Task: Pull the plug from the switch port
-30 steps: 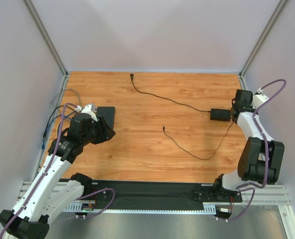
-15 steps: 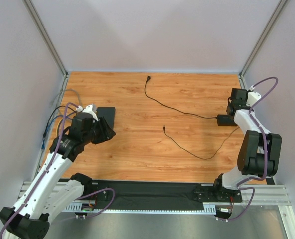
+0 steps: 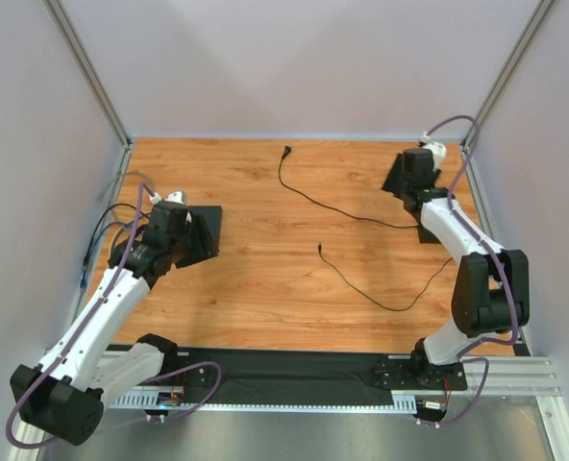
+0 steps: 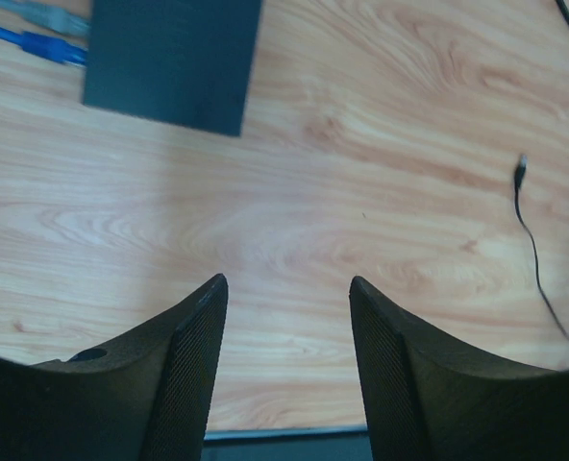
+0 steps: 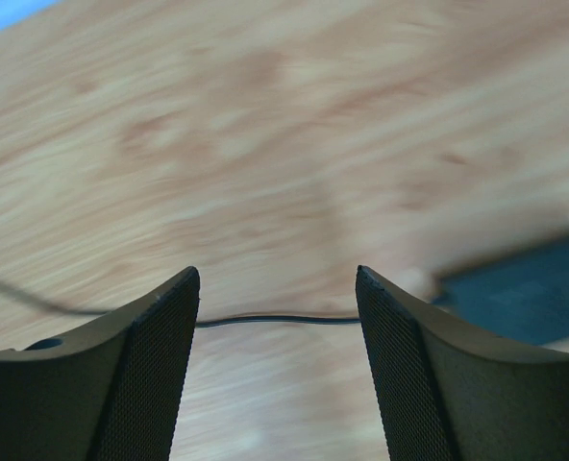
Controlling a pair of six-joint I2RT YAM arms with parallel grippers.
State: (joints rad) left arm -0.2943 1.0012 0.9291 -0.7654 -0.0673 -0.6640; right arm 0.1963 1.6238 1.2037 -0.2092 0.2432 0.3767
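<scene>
The switch (image 3: 208, 219) is a flat black box at the left of the table, seen again at the top left of the left wrist view (image 4: 169, 58); its port does not show. A small plug (image 3: 320, 248) on a thin black cable lies loose on the wood mid-table, apart from the switch, and shows in the left wrist view (image 4: 521, 165). My left gripper (image 3: 190, 248) hovers by the switch's near edge, open and empty (image 4: 287, 288). My right gripper (image 3: 397, 181) is at the back right, open (image 5: 277, 279), above a stretch of cable (image 5: 275, 319) without touching it.
A black adapter brick (image 3: 429, 231) lies at the right, blurred in the right wrist view (image 5: 525, 288). Its second cable runs to a connector (image 3: 284, 151) near the back edge. Blue cables (image 4: 35, 38) leave the switch's left side. Grey walls enclose the table.
The right gripper opened and swung toward the back left. The brick and its cable shifted right. The left gripper edged closer to the switch.
</scene>
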